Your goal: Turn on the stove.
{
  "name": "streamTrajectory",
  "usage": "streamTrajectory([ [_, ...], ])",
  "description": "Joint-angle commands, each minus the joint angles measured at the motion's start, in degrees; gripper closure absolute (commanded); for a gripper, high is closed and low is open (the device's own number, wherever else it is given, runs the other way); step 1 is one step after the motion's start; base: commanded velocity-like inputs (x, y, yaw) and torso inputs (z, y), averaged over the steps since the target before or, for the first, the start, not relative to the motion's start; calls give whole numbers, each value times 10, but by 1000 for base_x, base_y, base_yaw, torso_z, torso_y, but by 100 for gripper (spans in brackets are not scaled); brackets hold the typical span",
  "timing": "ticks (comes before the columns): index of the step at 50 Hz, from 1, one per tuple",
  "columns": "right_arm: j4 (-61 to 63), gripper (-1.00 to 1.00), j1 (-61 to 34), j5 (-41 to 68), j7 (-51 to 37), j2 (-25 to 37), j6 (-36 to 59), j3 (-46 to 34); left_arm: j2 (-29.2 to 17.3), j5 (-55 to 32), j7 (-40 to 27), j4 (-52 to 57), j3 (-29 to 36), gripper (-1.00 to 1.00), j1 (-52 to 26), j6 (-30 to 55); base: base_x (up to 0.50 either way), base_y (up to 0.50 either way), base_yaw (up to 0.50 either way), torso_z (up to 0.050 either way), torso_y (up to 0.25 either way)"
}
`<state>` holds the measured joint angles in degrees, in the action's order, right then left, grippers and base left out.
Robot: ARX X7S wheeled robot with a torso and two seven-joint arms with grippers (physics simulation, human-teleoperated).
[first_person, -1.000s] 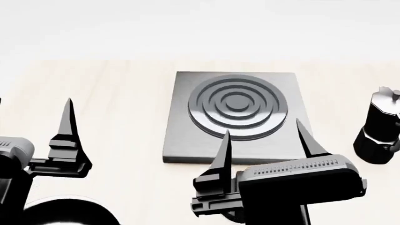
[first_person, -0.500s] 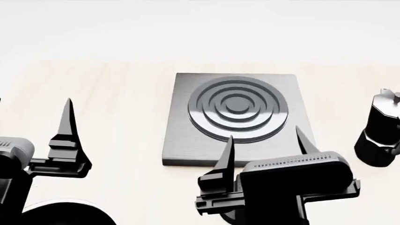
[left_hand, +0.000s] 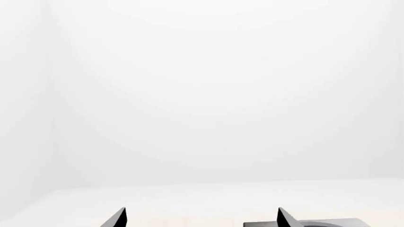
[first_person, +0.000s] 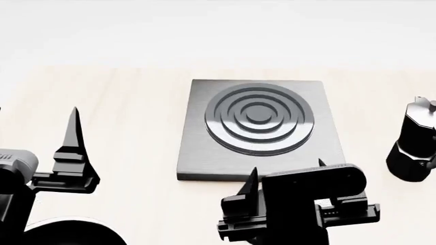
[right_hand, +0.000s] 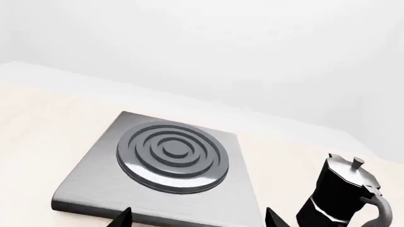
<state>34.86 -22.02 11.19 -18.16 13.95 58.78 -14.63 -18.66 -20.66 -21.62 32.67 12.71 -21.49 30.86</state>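
Observation:
The stove (first_person: pixel 204 158) is a flat grey metal slab with a dark ringed burner (first_person: pixel 259 118), in the middle of the pale wooden table. Its dark knob shows partly in the head view, under my right gripper. My right gripper (first_person: pixel 286 167) is open and empty, its tips just at the stove's near edge. In the right wrist view the stove (right_hand: pixel 94 182) fills the middle, and the right gripper (right_hand: pixel 198 213) straddles its near edge. My left gripper (first_person: pixel 35 109) is open and empty, well to the left of the stove. In the left wrist view the left gripper (left_hand: pixel 200 213) faces a white wall, with a corner of the stove (left_hand: pixel 328 223) beside one finger.
A black moka pot (first_person: pixel 412 145) stands right of the stove, also in the right wrist view (right_hand: pixel 338 194). A dark round object (first_person: pixel 68 232), partly cut off, lies at the near left under my left arm. A white wall lies beyond the table.
My right gripper has sunk and drawn back toward the stove's near edge, its fingertips showing lower in the head view. The left arm has not moved.

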Motion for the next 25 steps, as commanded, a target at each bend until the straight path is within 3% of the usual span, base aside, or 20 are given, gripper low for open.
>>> streamTrajectory([
  [1,-19,-100,-8,26,7,-15,42,18,-1,-4,-2,0,0,-100,-1,-1,0,0,0,0,0],
  [25,-87,-100,-6,40,16,-25,12,33,-4,-6,-4,-4,3,-100,0,-7,0,0,0,0,0],
])
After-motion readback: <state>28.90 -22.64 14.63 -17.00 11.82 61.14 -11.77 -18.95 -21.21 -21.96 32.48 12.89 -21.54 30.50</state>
